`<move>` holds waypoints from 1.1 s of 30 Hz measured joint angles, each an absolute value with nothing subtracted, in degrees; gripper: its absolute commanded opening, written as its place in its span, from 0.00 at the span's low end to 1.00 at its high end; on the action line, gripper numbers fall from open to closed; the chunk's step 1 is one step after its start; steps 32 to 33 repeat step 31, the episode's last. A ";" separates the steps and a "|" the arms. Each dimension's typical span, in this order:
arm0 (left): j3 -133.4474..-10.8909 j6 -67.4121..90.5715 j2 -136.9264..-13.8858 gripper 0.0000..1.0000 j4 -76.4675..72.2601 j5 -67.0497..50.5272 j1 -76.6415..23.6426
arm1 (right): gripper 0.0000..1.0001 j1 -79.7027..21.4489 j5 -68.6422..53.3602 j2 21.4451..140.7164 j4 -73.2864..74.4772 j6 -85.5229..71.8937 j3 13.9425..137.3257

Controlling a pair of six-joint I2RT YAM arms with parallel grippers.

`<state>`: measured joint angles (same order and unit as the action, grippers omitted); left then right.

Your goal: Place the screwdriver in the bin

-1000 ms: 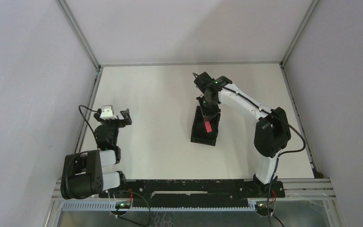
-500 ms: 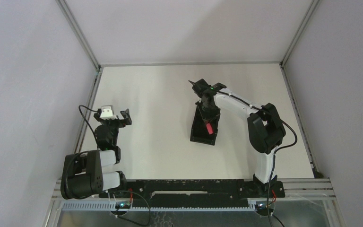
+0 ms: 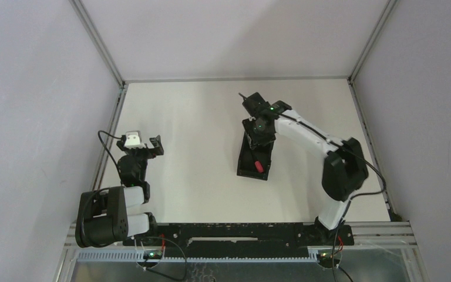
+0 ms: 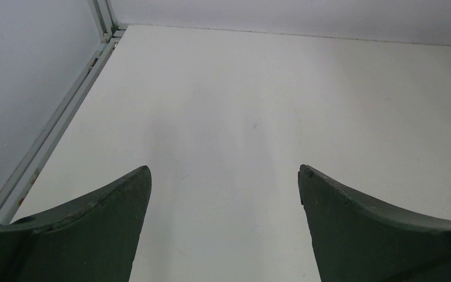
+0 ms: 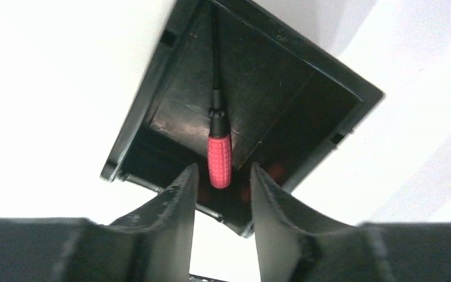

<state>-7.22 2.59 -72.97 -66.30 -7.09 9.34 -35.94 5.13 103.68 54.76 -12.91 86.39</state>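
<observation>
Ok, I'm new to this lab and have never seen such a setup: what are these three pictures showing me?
Two robot arms are bolted at the near edge of a white table. One picture looks down from above; the other two come from a camera on each wrist, so each shows its own fingers. The left gripper is open over the table, holding nothing. The right gripper hangs over a black bin, fingers apart. A red-handled screwdriver lies inside the bin, apparently touching neither finger, so nothing is held.
</observation>
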 measured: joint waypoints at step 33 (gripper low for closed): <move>-7.22 2.59 -72.97 1.00 -66.28 -7.07 9.32 | 1.00 -14.31 8.58 33.23 19.44 -18.70 23.83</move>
